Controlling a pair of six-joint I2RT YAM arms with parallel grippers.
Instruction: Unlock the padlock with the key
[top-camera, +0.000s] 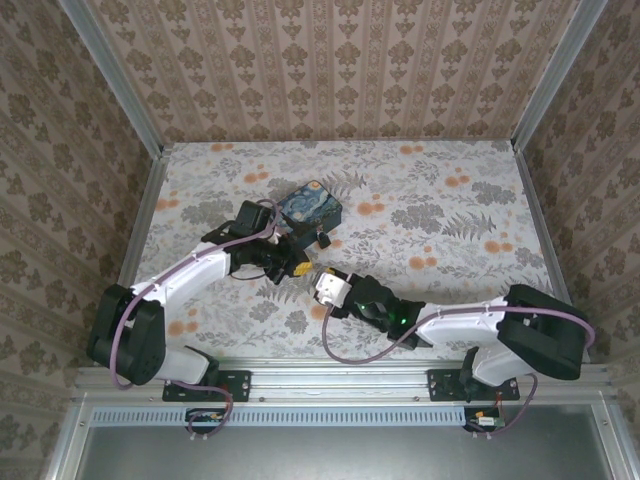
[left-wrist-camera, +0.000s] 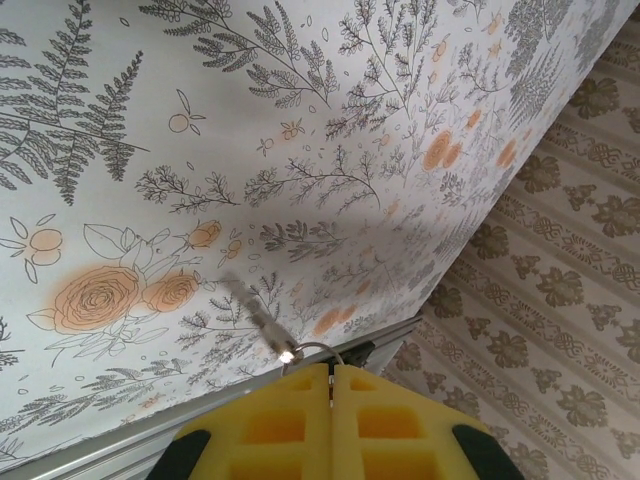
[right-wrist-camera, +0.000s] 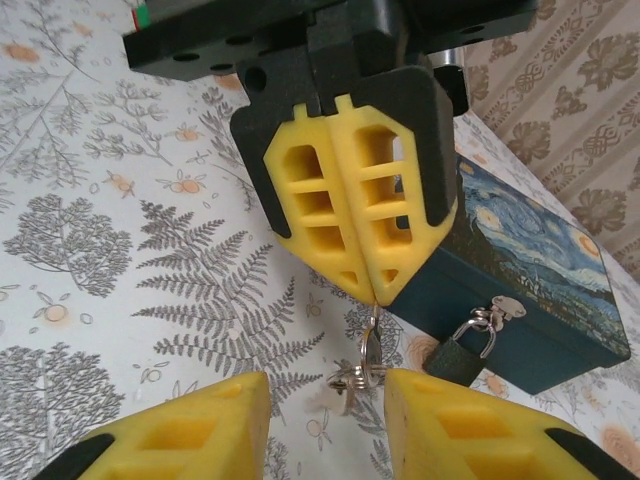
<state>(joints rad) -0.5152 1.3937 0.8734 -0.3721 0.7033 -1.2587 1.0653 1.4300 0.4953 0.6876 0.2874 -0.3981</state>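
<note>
Right wrist view is the one to look at: the left hand (right-wrist-camera: 372, 292) comes down from the top middle of the frame with its yellow fingers pressed flat together, clenched on the ring (right-wrist-camera: 368, 342) of the key (right-wrist-camera: 350, 383), so the key dangles straight below the fingertips. The right hand (right-wrist-camera: 326, 382) sits at the bottom edge with its two yellow fingers standing apart, released, and the dangling key hangs right in the gap between them. Can't tell if it touches either pad, looks like neither

The padlock (right-wrist-camera: 460, 355) is lower right of centre, a small dark body with a silvery shackle hooked through the clasp (right-wrist-camera: 500, 312) on the front of the blue swirl-painted tin (right-wrist-camera: 545, 265). It hangs against the tin's dark side wall, down near the flowery table (right-wrist-camera: 120, 250), just beside the key but not touching it

Left wrist view looks along that hand's closed fingers: a thin wire loop pokes out at the tips and the key blade points up and left, blurry

Top view has both hands meeting in the middle of the table, just below the tin (top-camera: 310, 203)
</note>
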